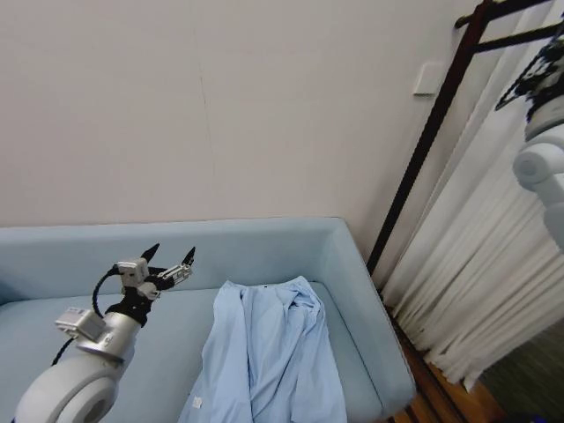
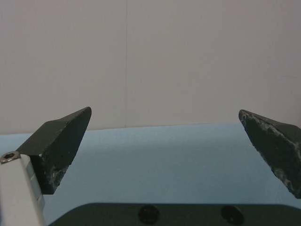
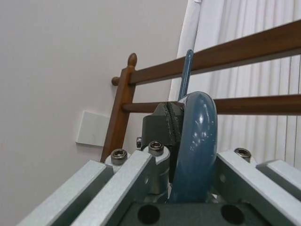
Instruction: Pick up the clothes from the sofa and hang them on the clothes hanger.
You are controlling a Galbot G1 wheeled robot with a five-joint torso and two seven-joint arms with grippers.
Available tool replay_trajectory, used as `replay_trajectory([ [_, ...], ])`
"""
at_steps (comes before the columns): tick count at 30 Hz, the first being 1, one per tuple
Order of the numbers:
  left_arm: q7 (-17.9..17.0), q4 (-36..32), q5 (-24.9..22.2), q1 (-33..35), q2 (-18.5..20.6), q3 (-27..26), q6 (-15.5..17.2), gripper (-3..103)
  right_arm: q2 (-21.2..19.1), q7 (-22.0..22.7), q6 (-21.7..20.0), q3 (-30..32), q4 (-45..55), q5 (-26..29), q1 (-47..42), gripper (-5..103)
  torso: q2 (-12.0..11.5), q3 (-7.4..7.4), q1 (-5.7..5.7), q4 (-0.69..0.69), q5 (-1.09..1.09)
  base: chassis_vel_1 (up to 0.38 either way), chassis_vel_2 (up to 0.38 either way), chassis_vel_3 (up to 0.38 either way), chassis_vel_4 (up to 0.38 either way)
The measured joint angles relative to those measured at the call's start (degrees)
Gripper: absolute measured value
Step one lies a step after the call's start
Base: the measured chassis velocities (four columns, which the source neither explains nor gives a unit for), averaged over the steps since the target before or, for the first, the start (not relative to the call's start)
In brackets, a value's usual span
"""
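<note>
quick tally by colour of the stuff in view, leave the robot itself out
Light blue: 2, the shirt and the sofa
Darker blue: 1, the hanger clamped in the right gripper
Dark brown: 1, the wooden rack
White: 2, the curtain and the wall plate
Total: 6
The left gripper, jaws open, hovers over the sofa seat.

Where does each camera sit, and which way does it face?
Head view: high on the robot, looking down at sofa, shirt and rack; left arm low left, right arm upper right.
Left wrist view: behind the left gripper, facing sofa back and wall; open fingers show.
Right wrist view: behind the right gripper, looking up at the rack; fingers clamp a blue hanger.
Shared: head and right wrist both show the rack.
</note>
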Motion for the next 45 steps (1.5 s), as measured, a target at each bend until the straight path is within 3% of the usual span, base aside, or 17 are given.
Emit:
replay_trajectory([
  [5, 0.02, -0.16, 0.11, 0.2, -0.19, -0.09, -0.09, 100, -1.18, 0.02, -0.35, 0.05, 3.37, 1.24, -0.54, 0, 0.0, 0.0, 0.0, 0.0, 0.0, 0.0, 0.0, 0.0, 0.0],
  [14, 0.04, 0.01, 0.54, 0.65, -0.89, -0.43, -0.36, 100, -5.41, 2.0, -2.62, 1.92, 14.31, 8.94, -6.99, 0, 0.0, 0.0, 0.0, -0.01, 0.02, 0.0, 0.0, 0.0, 0.0],
  [16, 0.05, 0.95, 0.64, 0.37, -0.89, -0.43, -0.52, 100, -6.55, 3.53, -3.18, 2.22, 18.18, 14.1, -8.76, 0, 0.0, 0.0, 0.0, 0.0, 0.01, 0.0, 0.0, 0.0, 0.0],
  [17, 0.05, 0.95, 0.64, 0.37, -0.89, -0.43, -0.52, 100, -6.55, 3.53, -3.18, 2.22, 18.18, 14.1, -8.76, 0, 0.0, 0.0, 0.0, 0.0, 0.01, 0.0, 0.0, 0.0, 0.0],
  [21, 0.04, 5.61, 0.62, -1.36, 0.13, -0.02, -1.03, 100, -7.3, 5.39, -2.99, 2.36, 24.07, 26.7, -11.25, 0, 0.0, 0.0, 0.0, 0.0, 0.0, 0.0, 0.0, 0.0, 0.0],
  [24, 0.53, 10.52, 0.83, -2.45, 0.61, 0.7, -1.76, 100, -7.14, 5.71, -2.64, 2.9, 26.54, 29.93, -14.22, 0, 0.0, 0.0, 0.0, 0.0, 0.0, 0.0, 0.0, 0.0, 0.0],
  [29, 2.55, 21.9, 0.6, -5.36, 1.35, 3.7, -2.51, 100, -5.01, 5.71, -0.71, 3.72, 30.68, 30.68, -20.76, 0, 0.0, 0.01, 0.01, 0.01, -0.01, 0.0, 0.0, 0.0, 0.0],
  [34, 4.66, 31.76, 1.85, -10.22, 1.55, 11.18, -3.99, 100, -2.1, 3.74, 1.32, 4.11, 35.01, 28.21, -29.49, 0, 0.0, 0.01, 0.01, 0.02, -0.01, 0.0, 0.0, 0.0, 0.0],
  [36, 5.97, 35.94, 1.86, -12.54, 1.14, 14.59, -4.41, 100, -0.26, 2.33, 2.31, 3.84, 36.4, 25.96, -33.37, 0, 0.0, 0.01, 0.01, -0.06, -0.01, 0.0, 0.0, 0.0, 0.0],
  [39, 6.92, 39.77, 1.68, -13.9, 0.38, 16.26, -4.66, 100, 2.95, 0.16, 2.64, 2.23, 36.39, 24.19, -34.61, 0, 0.0, 0.01, 0.01, -0.04, 0.0, 0.0, 0.0, 0.0, 0.0],
  [41, 7.14, 43.45, 1.04, -16.03, -0.31, 17.4, -4.67, 100, 5.18, -2.23, 2.68, 1.16, 35.95, 22.71, -35.83, 0, 0.0, 0.01, 0.01, 0.06, 0.01, 0.0, 0.0, 0.0, 0.0],
  [45, 7.54, 49.38, -0.31, -20.16, -1.21, 19.11, -4.42, 100, 8.12, -4.44, 3.33, -0.76, 33.92, 21.66, -36.48, 0, 0.0, 0.01, 0.01, 0.03, 0.0, 0.0, 0.0, 0.0, 0.0],
])
